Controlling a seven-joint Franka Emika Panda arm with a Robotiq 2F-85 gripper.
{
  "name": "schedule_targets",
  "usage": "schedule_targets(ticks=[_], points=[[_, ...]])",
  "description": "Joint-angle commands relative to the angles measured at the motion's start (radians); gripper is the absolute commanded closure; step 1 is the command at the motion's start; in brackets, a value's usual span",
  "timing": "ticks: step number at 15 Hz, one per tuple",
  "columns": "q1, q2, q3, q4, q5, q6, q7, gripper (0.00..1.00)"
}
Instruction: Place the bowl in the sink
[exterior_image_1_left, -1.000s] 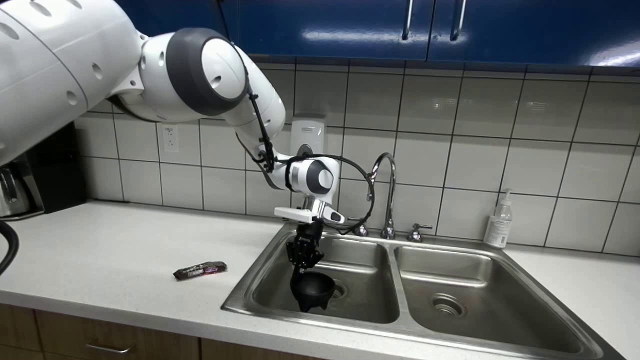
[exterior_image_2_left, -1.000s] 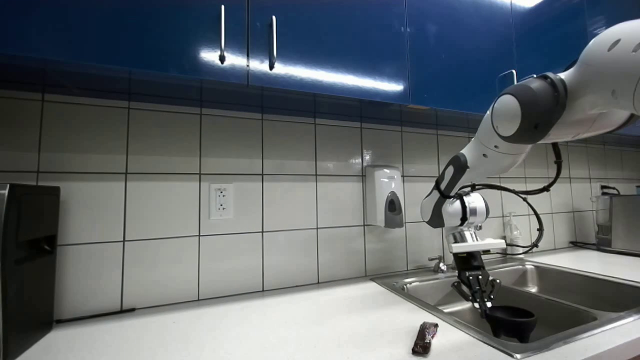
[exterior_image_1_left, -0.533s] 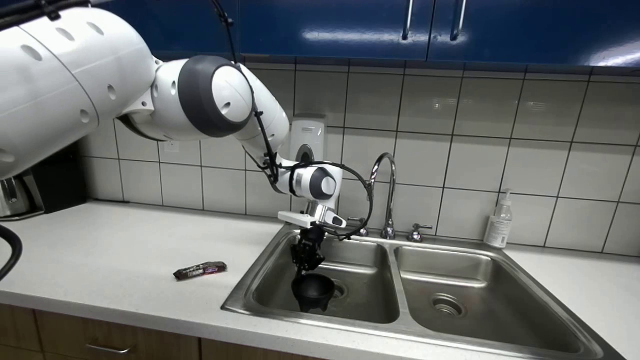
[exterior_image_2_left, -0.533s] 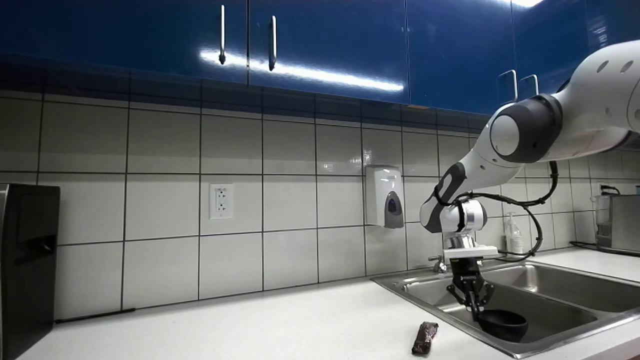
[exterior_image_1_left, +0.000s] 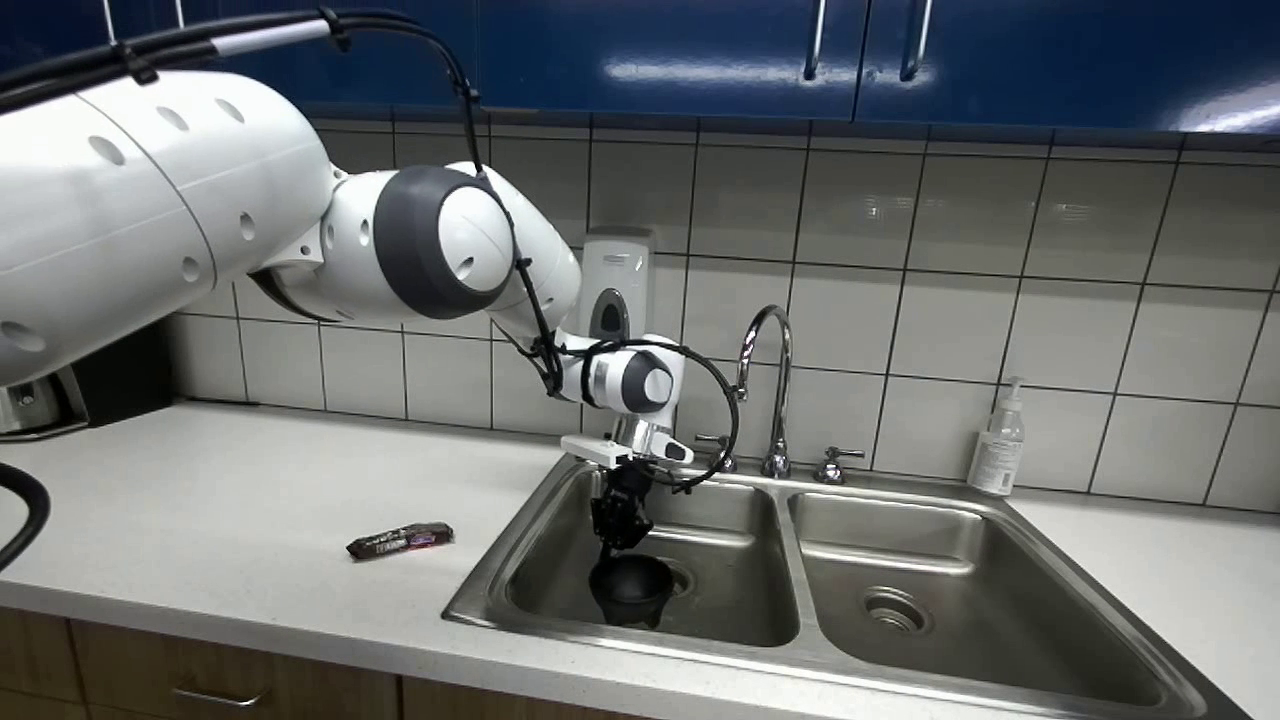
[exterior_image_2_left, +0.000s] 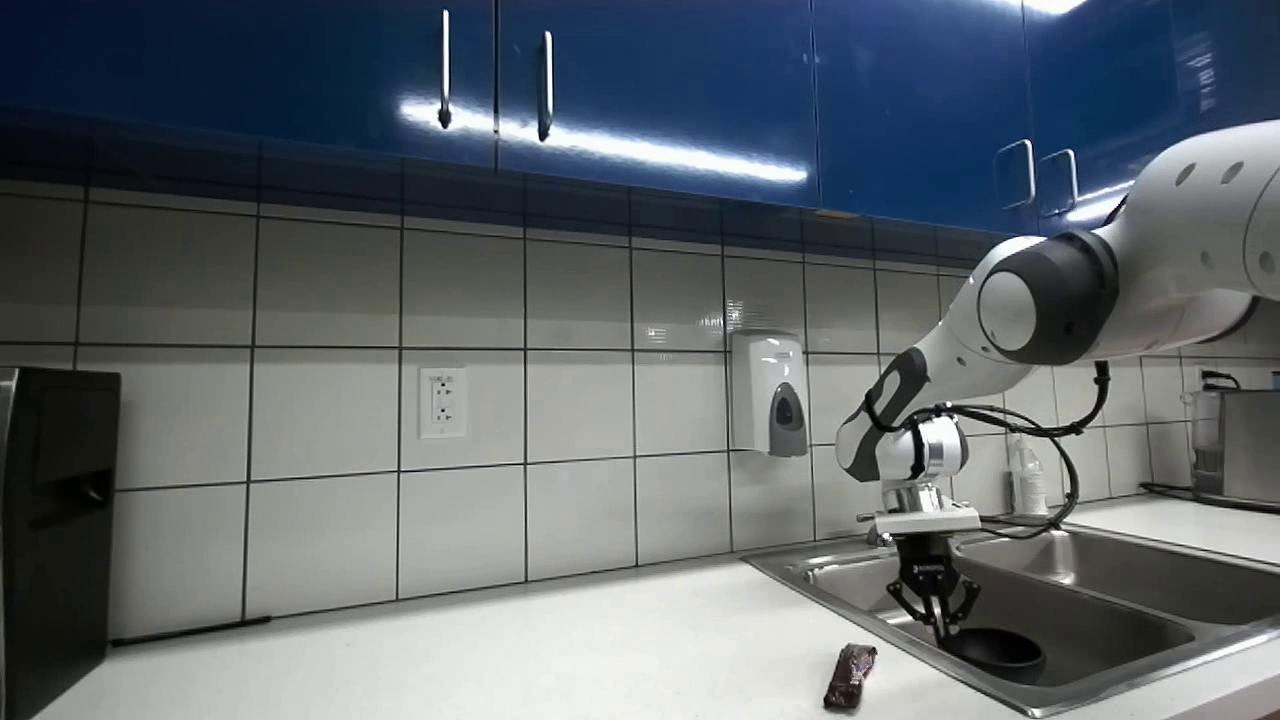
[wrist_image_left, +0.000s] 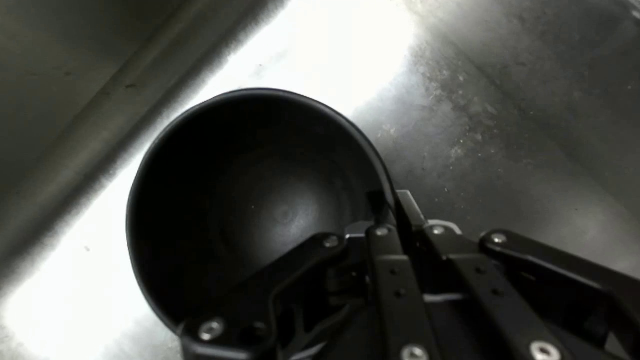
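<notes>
I've got the bowl (exterior_image_1_left: 631, 582) pinched by its left rim in my fingers (wrist_image_left: 397, 280), inside left basin (exterior_image_1_left: 735, 600) of the sink (exterior_image_1_left: 487, 592).

The small round black bowl (wrist_image_left: 240, 200), smooth inside and mouth up, is just below the claw (wrist_image_left: 392, 207), its rim pinched between the claw's tips, one inside the wall and one outside. The steel sink (exterior_image_1_left: 802, 580) has two basins: the bowl is within the one under the claw (whether it touches the bottom, I cannot tell), and the other lies to one side
</notes>
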Motion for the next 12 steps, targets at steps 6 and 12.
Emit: schedule_targets(ticks=[6,12], points=[[-0.035,0.131,-0.005,0.17,0.035,-0.031,0.118,0.98],[-0.048,0.154,0.001,0.218,0.054,-0.069,0.16,0.68]])
